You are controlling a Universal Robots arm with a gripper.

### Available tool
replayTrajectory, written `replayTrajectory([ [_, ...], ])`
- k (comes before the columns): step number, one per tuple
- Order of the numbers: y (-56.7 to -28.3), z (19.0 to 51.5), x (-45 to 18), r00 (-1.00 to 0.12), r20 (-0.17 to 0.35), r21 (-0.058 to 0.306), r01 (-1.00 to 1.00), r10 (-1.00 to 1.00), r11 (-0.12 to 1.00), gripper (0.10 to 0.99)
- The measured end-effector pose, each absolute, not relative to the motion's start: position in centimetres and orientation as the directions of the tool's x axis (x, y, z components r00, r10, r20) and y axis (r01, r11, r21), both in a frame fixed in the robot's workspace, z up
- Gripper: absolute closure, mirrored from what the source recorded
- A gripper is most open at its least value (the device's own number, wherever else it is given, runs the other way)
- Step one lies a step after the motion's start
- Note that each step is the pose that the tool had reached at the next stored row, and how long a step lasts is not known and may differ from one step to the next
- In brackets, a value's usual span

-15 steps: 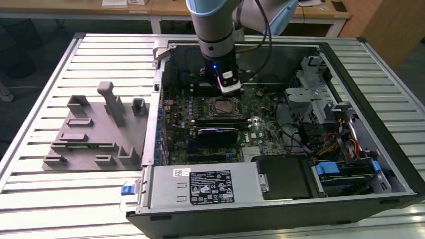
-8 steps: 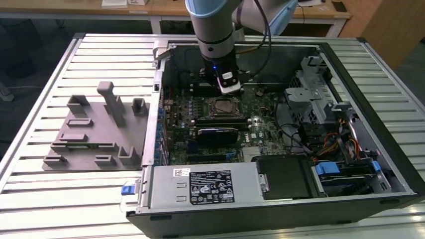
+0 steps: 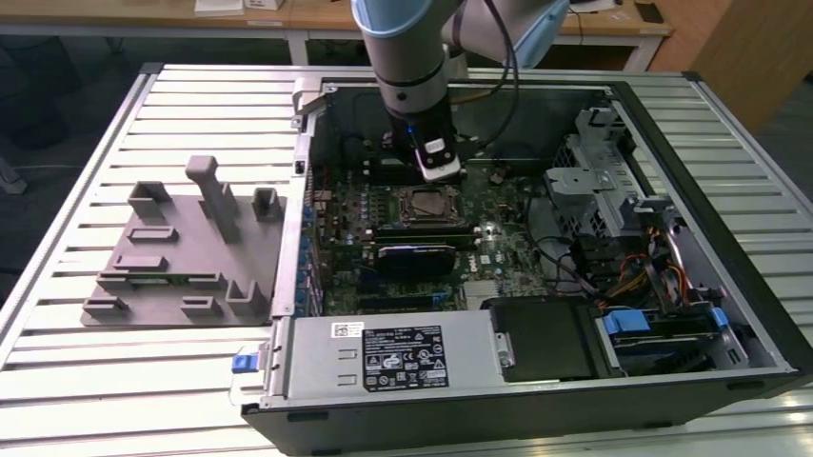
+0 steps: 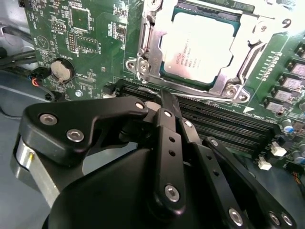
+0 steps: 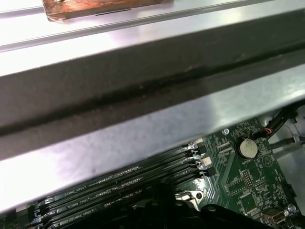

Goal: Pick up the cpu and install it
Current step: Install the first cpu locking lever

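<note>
The cpu (image 4: 198, 43), a flat silver square chip, lies in the black socket with its metal frame (image 4: 143, 62) around it on the green motherboard. In the exterior view the cpu (image 3: 424, 203) sits mid-board inside the open computer case. My gripper (image 3: 439, 171) hangs just above and behind the socket, apart from the chip. In the second wrist view the black fingers of my gripper (image 4: 167, 98) meet at their tips over the memory slots (image 4: 228, 124), shut, with nothing between them.
A grey moulded tray (image 3: 190, 257) rests on the slatted table at the exterior view's left. The case holds a power supply (image 3: 381, 357), drive cage (image 3: 610, 190) and cables. A coin battery (image 5: 247, 148) sits near the slots; the case wall (image 5: 143, 86) is close.
</note>
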State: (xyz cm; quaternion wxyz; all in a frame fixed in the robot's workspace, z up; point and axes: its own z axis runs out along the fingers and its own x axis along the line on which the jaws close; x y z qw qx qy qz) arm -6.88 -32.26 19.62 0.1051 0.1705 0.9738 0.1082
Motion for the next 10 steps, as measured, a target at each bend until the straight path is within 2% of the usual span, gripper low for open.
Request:
replayTrajectory([
  [10, -32.38, 19.25, -6.99, -0.916, -0.187, 0.253, 0.304, 0.355, 0.919, 0.980],
])
